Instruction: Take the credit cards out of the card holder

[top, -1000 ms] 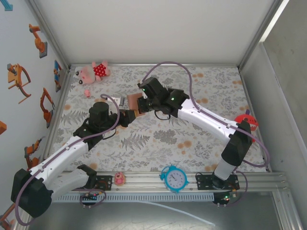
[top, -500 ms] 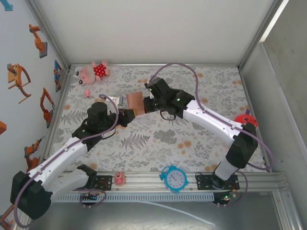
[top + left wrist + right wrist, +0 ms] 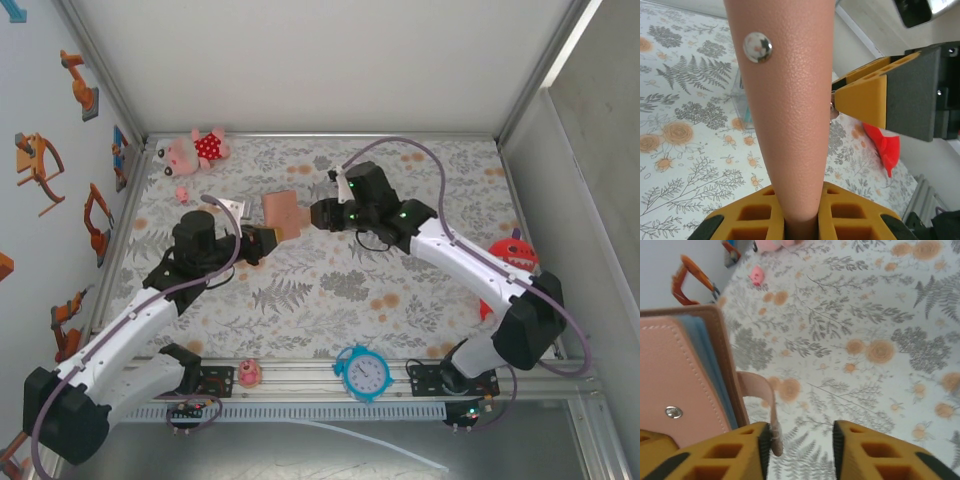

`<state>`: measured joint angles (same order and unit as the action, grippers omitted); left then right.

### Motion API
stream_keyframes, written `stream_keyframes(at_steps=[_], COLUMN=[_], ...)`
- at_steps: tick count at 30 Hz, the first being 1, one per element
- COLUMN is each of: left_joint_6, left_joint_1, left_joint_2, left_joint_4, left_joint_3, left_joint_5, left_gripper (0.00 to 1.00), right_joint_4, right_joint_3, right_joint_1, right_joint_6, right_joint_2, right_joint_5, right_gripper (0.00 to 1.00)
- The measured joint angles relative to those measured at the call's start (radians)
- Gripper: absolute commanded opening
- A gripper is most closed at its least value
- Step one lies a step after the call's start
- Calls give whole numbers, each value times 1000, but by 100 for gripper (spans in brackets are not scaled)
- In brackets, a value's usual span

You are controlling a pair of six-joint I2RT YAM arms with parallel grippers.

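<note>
While the flowered tabletop [image 3: 420, 290] lies bare across its middle and near right, most loose things sit along its edges. White walls close the far and right sides, a sticker-covered wall closes the left, and a metal rail [image 3: 300, 385] runs along the near edge.

Counted:
- one plush pig in a red dress [image 3: 197, 150] in the far left corner
- one tiny pink figure [image 3: 183, 192] just in front of the pig
- one small box with teal inside [image 3: 741, 100] on the table behind the holder
- one blue alarm clock [image 3: 363, 373] on the rail
- one small pink toy [image 3: 248, 374] on the rail
- one red toy [image 3: 514, 250] at the right edge, partly hidden by the right arm
- one card holder [image 3: 282, 212]

The tan leather card holder is lifted off the table, left of centre toward the far side. The left gripper [image 3: 268, 238] is clamped on its lower edge; in the left wrist view the leather rises from between the orange fingers, with a metal snap facing the camera.

The right gripper [image 3: 802, 440] stands just to the holder's right, its fingers apart with bare table showing between them. In the right wrist view the holder's blue-grey inner pockets [image 3: 702, 355] face the open side. The closing tab [image 3: 762, 390] hangs down against the inner edge of one finger, and neither finger pinches it.
</note>
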<state>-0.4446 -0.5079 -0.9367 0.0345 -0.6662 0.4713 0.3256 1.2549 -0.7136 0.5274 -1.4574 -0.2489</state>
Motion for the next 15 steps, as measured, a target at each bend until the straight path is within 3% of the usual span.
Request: stream_keyframes(at_steps=[6, 15], left_joint_6=[18, 35], left_joint_1=[72, 115], left_joint_2=[-50, -71], left_joint_4=[-13, -1], left_joint_3=[-79, -92], left_joint_5=[126, 228], left_gripper=[0, 0], right_joint_4=[-180, -286], right_joint_3=[-106, -113], right_joint_1=[98, 101], right_joint_6=[21, 26], right_joint_2=[59, 101], right_joint_5=[-195, -288], right_gripper=[67, 79])
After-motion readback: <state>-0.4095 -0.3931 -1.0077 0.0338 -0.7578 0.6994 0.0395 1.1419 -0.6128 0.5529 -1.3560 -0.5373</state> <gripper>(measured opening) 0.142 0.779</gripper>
